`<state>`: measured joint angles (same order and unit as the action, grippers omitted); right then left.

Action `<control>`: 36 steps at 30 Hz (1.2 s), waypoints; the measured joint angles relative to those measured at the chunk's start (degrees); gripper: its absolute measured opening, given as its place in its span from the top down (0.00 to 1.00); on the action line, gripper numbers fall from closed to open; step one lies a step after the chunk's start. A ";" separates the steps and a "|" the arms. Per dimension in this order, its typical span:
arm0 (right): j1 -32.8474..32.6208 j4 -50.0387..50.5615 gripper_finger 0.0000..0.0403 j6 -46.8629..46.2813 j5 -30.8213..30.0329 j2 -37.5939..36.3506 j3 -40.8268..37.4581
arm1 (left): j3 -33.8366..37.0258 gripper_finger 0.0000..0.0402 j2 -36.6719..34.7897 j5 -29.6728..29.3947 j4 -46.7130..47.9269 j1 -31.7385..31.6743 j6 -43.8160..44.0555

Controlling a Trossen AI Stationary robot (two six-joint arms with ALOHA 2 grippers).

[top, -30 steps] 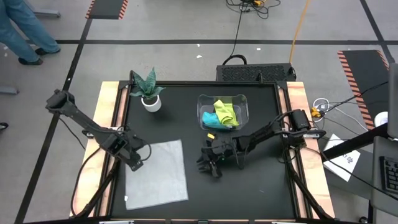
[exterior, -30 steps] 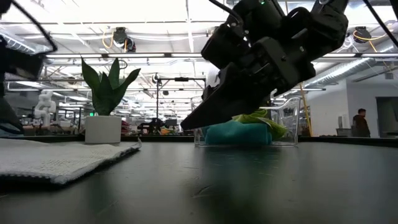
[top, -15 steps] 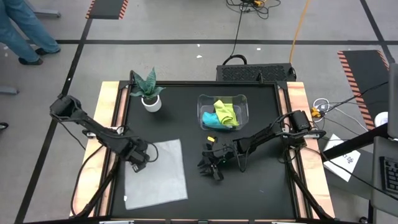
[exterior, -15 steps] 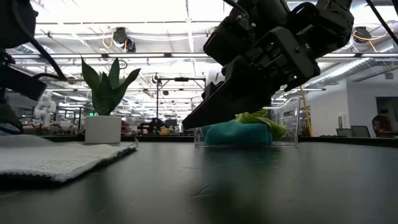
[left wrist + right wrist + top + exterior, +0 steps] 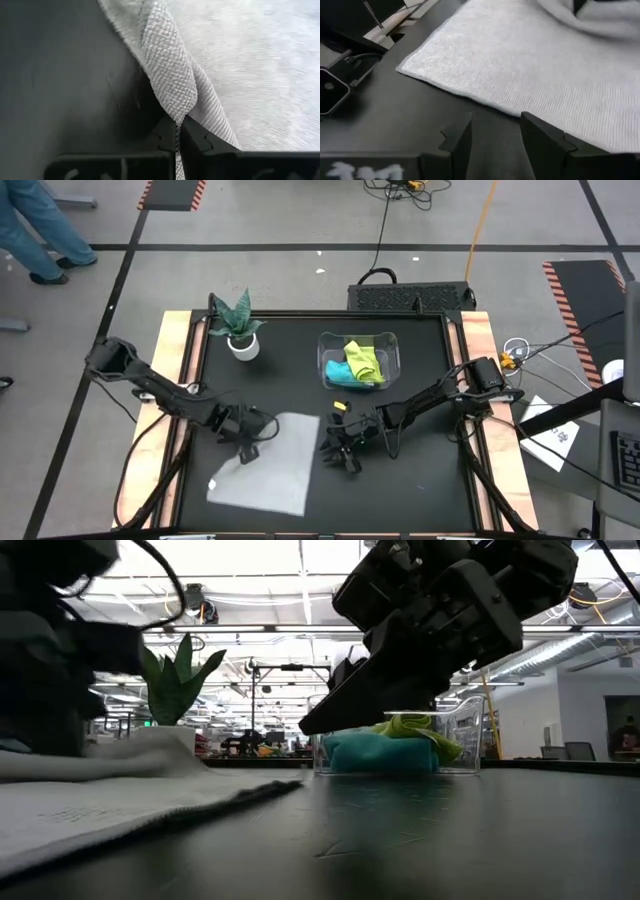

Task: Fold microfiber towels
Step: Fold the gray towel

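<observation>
The light grey towel [image 5: 270, 470] lies skewed on the black table, left of centre. My left gripper [image 5: 246, 452] stands over its far left part, shut on a bunched ridge of the cloth [image 5: 172, 85]. My right gripper [image 5: 340, 452] hovers open just beyond the towel's right edge [image 5: 465, 97], and nothing is between its fingers [image 5: 545, 142]. The yellow-green towel [image 5: 364, 358] and the teal towel [image 5: 342, 372] lie heaped in the clear bin [image 5: 388, 348]. In the low view the grey towel [image 5: 120, 800] rises toward the dark left arm [image 5: 45, 690]. My left gripper pinches a raised fold of the grey towel [image 5: 176, 116] between its two fingers [image 5: 196, 142], close to the towel's left edge near the far corner. The fingers come steeply from above. The cloth is puckered up at the fingers, and the rest lies flat on the table.
A potted plant [image 5: 240, 330] stands at the far left of the table. The clear bin sits at the far middle, behind my right gripper. Wooden rails [image 5: 170, 400] run along the table's sides. A person's legs [image 5: 40, 230] show on the floor beyond the far left corner.
My left gripper has gone toward the table's right and a little down, turned at the wrist, and shut on the grey towel. The towel's far left part has been dragged rightward. The cloth now lies turned and skewed, its near edge having shifted less.
</observation>
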<state>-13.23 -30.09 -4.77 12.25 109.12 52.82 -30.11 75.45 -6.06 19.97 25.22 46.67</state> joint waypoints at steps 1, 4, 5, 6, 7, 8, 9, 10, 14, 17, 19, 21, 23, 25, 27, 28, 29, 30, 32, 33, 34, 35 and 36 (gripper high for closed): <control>-0.12 0.00 0.61 0.04 0.00 0.00 0.00 | 0.00 0.98 1.03 -0.03 -1.13 -0.75 -1.20; -0.39 0.41 0.61 0.75 -1.33 0.00 0.00 | -0.13 0.97 4.19 0.48 -3.63 -2.96 -3.67; -0.43 0.46 0.61 0.84 -2.94 0.00 0.00 | -0.43 0.97 5.12 1.25 -3.79 -3.59 -4.40; -0.44 0.71 0.61 0.92 -4.74 0.00 0.00 | -1.00 0.97 6.02 1.57 -3.66 -3.96 -5.20; -0.42 1.01 0.61 0.94 -6.34 0.00 0.00 | -1.62 0.98 6.84 1.36 -3.50 -4.11 -6.07; -0.40 1.65 0.61 0.92 -8.15 0.00 0.00 | -2.08 0.99 7.35 1.01 -3.51 -4.16 -6.76; -0.40 2.67 0.61 0.43 -10.52 0.00 0.00 | -2.47 0.99 7.49 0.60 -3.57 -4.16 -7.37; -0.31 3.60 0.61 -0.42 -12.74 0.00 0.00 | -2.79 0.98 7.57 0.25 -3.43 -4.11 -8.08; 0.96 6.95 0.61 -6.10 -18.57 0.00 0.00 | -4.29 0.97 6.65 -3.09 -2.91 -3.73 -11.79; 2.08 8.38 0.61 -9.92 -20.55 0.00 0.00 | -5.49 0.99 6.37 -3.90 -3.58 -3.70 -14.12; 2.42 8.67 0.61 -12.19 -22.89 -0.01 0.00 | -5.49 0.98 6.39 -3.92 -2.18 -3.68 -14.81; 2.70 10.26 0.61 -13.20 -25.22 -0.50 0.00 | -5.53 0.98 6.44 -4.78 -1.99 -3.68 -14.85; 2.81 12.12 0.61 -14.91 -28.03 -1.51 0.00 | -5.57 0.98 6.37 -6.59 -0.67 -3.65 -14.80; 2.88 14.43 0.61 -16.65 -29.82 -2.75 0.00 | -5.57 0.99 6.39 -7.22 0.21 -3.33 -14.74; 2.94 16.30 0.61 -18.59 -30.03 -3.68 0.02 | -5.57 0.98 6.39 -7.33 0.16 -3.04 -14.72; 2.92 16.88 0.61 -19.51 -30.00 -3.99 0.01 | -5.57 0.98 6.37 -7.51 0.20 -2.95 -14.72; 2.87 16.93 0.61 -20.29 -29.70 -4.17 0.00 | -5.57 0.97 6.37 -7.59 0.16 -2.85 -14.72; 2.78 16.92 0.61 -20.97 -28.34 -4.31 0.00 | -5.57 0.97 6.37 -7.75 0.13 -2.72 -14.76; 2.70 17.07 0.61 -22.53 -25.10 -4.32 0.02 | -5.57 0.98 6.35 -8.06 -0.08 -2.59 -14.92; 2.70 17.31 0.61 -23.12 -23.88 -4.26 0.00 | -5.57 0.98 6.35 -8.07 -0.11 -2.59 -14.93; 2.66 17.79 0.61 -23.64 -23.76 -4.24 0.00 | -5.57 0.99 6.35 -8.09 -0.10 -2.59 -14.96; 2.66 18.66 0.61 -24.27 -23.81 -4.24 0.00 | -5.57 0.99 6.35 -8.10 -0.12 -2.59 -14.95; 2.66 19.58 0.61 -24.74 -24.08 -4.24 0.00 | -5.57 0.99 6.35 -8.12 -0.13 -2.59 -14.95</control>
<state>-10.57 -10.51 -29.52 -11.83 104.88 52.82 -35.68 81.80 -14.17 19.84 22.63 31.72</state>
